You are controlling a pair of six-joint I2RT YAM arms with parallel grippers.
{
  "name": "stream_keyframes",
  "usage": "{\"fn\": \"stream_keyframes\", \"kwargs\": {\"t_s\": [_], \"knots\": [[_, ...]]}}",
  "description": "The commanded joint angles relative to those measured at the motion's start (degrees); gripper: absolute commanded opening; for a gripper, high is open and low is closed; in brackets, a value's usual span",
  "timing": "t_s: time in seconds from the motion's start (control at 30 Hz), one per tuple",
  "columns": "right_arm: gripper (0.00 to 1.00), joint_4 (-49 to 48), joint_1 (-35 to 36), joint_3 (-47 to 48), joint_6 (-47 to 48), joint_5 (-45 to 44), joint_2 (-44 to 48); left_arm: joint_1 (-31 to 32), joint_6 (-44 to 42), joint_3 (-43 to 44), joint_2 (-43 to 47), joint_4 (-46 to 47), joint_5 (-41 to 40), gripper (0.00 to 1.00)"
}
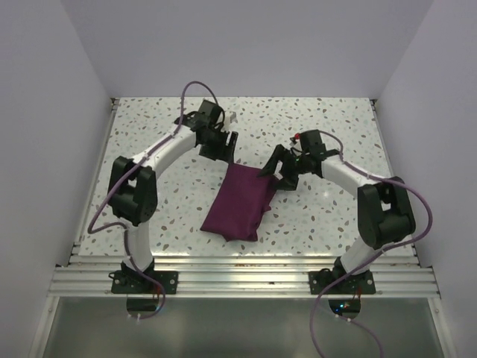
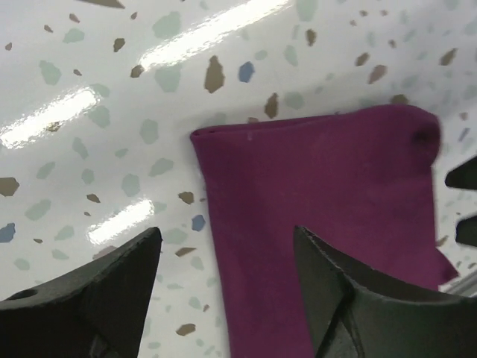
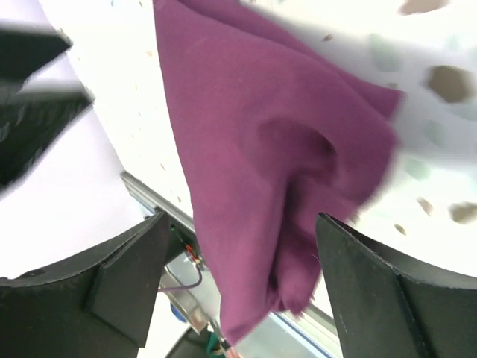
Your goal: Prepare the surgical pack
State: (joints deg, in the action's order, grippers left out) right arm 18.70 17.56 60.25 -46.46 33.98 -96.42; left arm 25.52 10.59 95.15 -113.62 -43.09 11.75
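A: Where is the surgical pack?

B: Centre of the top view, lying flat on the speckled table. It is a plum-purple cloth folded to a slanted, roughly rectangular bundle. The lower end points toward the metal rail at the bottom of the frame.

A: Contents?

B: No tray, instruments or gauze show in any view. I cannot tell whether anything is wrapped inside.

A: Jaws?

B: The left gripper has its jaws spread wide and pinches nothing. It hangs over the bundle's upper left corner, where a neat folded edge lies on the table. The right gripper is also spread wide, at the bundle's upper right corner. The cloth there rises in a soft pucker between the fingers. That view is blurred, but neither pad appears to press it.

A: Progress?

B: My judgement is late stage. The sheet is down to a compact bundle with its left edge crisp. The upper right corner is rumpled and the lower right edge is uneven. What is left is probably flattening or tucking that corner and squaring the bundle. I cannot tell whether a further fold is needed.
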Motion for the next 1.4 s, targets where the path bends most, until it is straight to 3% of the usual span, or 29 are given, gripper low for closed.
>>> {"fn": "stream_keyframes", "kwargs": {"t_s": [0.0,0.13,0.33,0.47,0.87,1.17,1.37], "knots": [[0.83,7.2,-5.3,0.8,4.3,-1.7,5.6,3.4,2.5,-0.7,7.7,-0.3,1.3,0.75],[0.87,11.2,-8.8,-0.9,6.6,-2.7,9.2,8.7,4.8,2.4,7.4,-2.7,-2.9,0.81],[0.87,12.9,-10.1,-3.6,6.7,-6.4,11.2,18.1,5.1,17.3,-3.6,-12.1,-14.3,0.65],[0.80,11.7,-11.7,-6.1,6.9,-5.9,11.7,22.3,4.9,22.3,-9.3,-14.8,-18.4,0.64],[0.77,8.1,-14.8,-13.0,7.7,-3.2,14.5,28.1,6.0,22.9,-13.4,-17.3,-29.5,0.71],[0.70,3.3,-14.8,-14.5,7.4,-0.7,12.3,28.4,6.1,21.6,-14.4,-15.5,-28.4,0.60],[0.66,0.6,-14.0,-14.8,6.1,0.4,11.0,28.5,5.8,20.8,-15.5,-15.4,-27.2,0.58]]}}
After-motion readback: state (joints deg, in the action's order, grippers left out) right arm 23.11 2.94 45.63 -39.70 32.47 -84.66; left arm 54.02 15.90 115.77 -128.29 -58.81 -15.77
